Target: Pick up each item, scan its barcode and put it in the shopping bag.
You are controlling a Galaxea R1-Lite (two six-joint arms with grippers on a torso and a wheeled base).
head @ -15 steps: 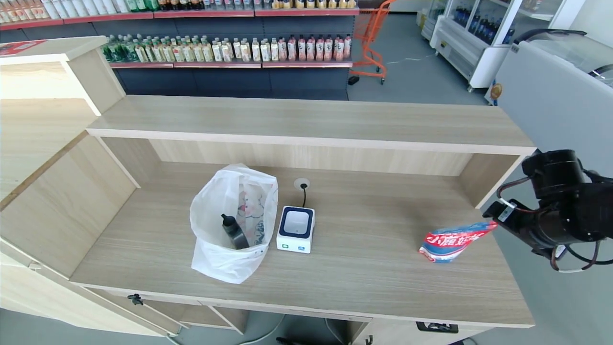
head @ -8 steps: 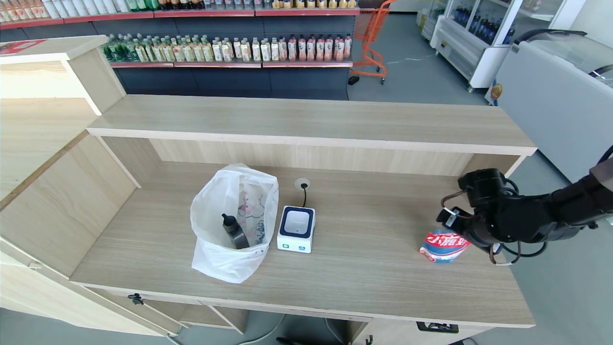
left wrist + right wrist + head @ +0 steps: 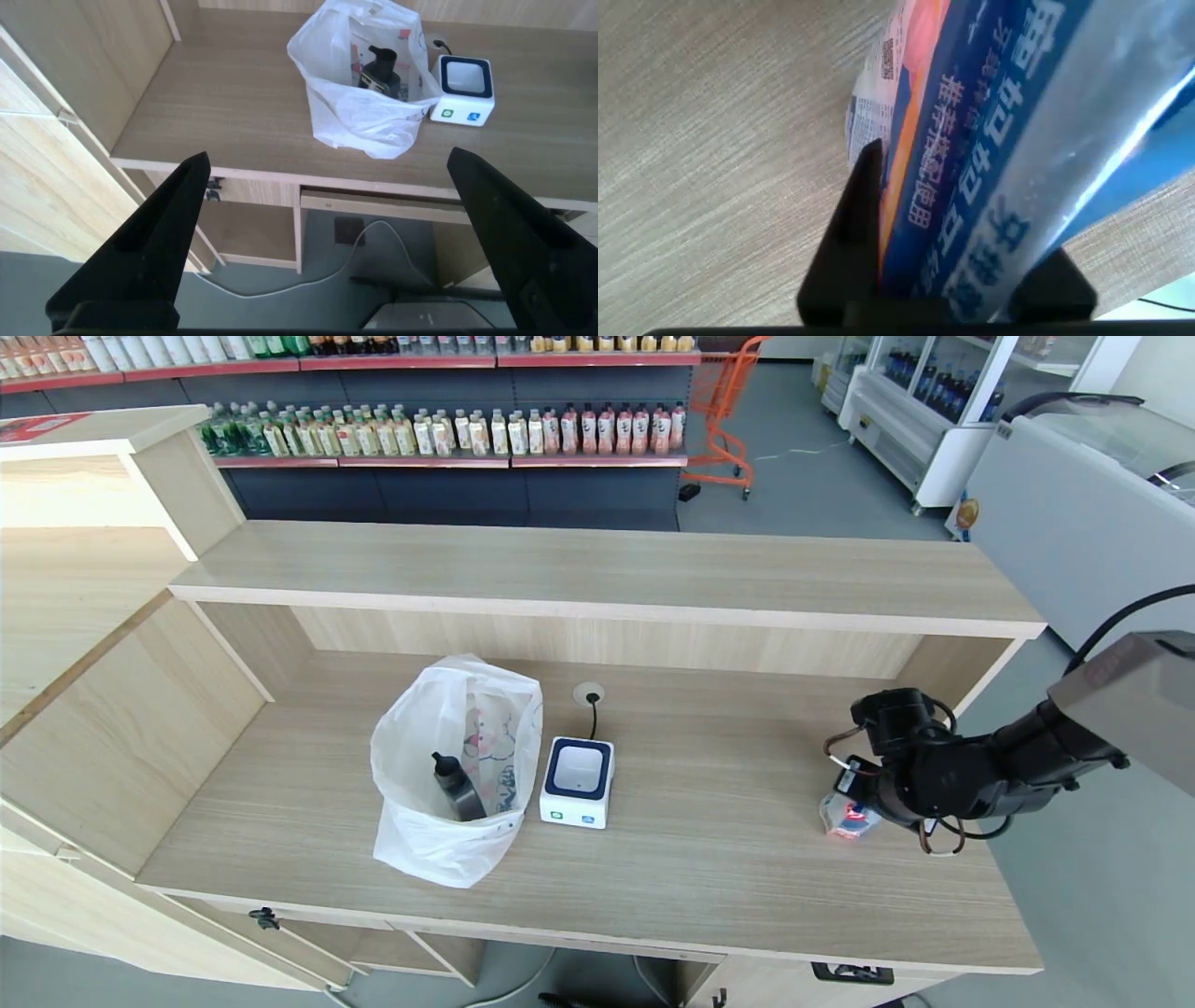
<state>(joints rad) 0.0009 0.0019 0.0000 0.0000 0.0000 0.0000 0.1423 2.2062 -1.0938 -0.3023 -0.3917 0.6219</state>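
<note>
right claw (image 3: 957,229) closing on pouch (image 3: 990,121) near worktop (image 3: 709,859) right edge | left claw (image 3: 329,161) spread wide, empty | risk: slick film slips on lift, falls off edge

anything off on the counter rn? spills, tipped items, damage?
Nothing stands out. The shopping bag stands open with a dark bottle inside, the scanner sits beside it, and the pouch is at the right end of the counter with the right gripper at it. No spill or damage visible.
</note>
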